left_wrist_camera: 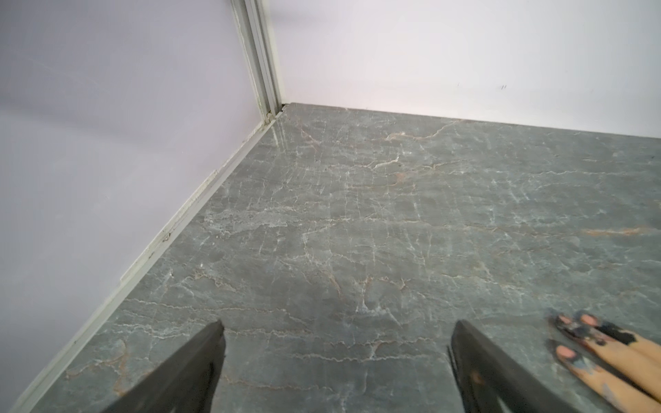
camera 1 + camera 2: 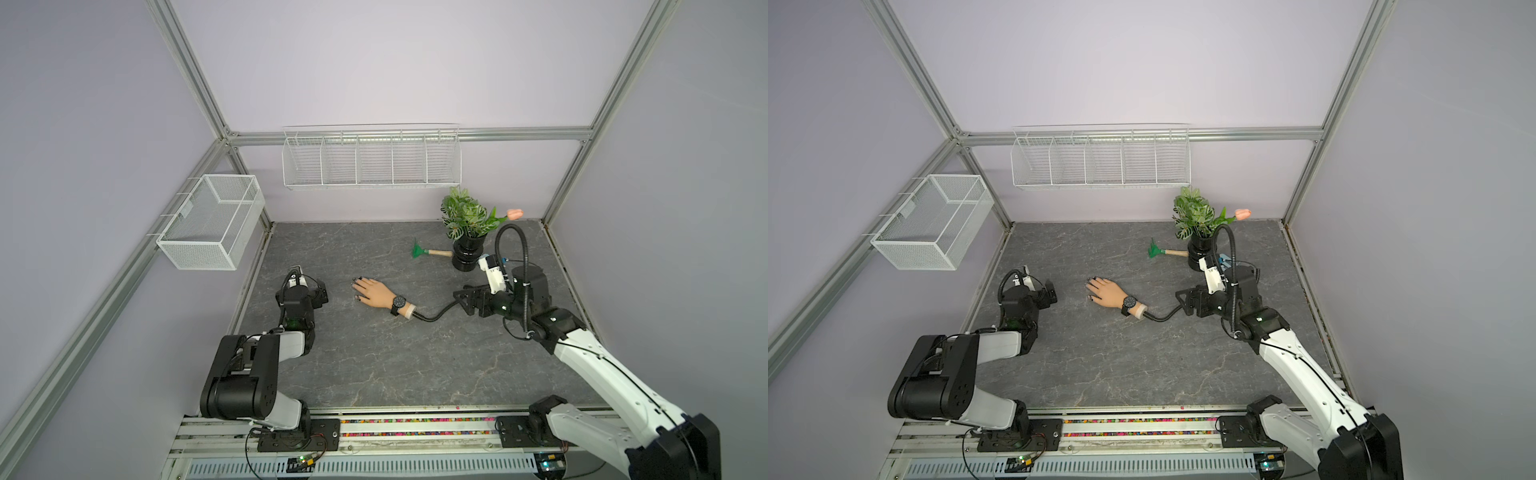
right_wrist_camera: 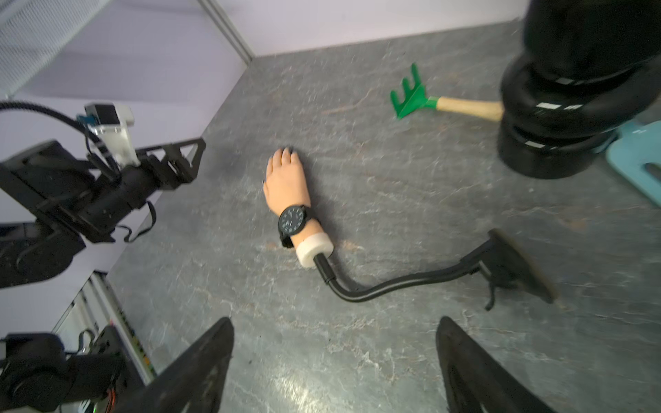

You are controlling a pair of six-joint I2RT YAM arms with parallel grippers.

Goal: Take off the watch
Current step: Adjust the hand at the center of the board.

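Found small black round-dial wristwatch [image 3: 293, 221] strapped on wrist of skin-coloured mannequin hand [image 3: 286, 178], lying mid grey marbled surface [image 2: 353, 365]. Noted left pincer [image 1: 338, 323] gaping wide, empty; right pincer [image 3: 335, 320] spread wide, empty, near black gooseneck stalk [image 3: 393, 282].

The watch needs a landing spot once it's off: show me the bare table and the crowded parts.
Widest bare stretch: table between the fake hand and the front rail. Also bare: the far left corner, beyond the left gripper. Crowded: far right, with plant pot, rake, black stalk and right gripper.
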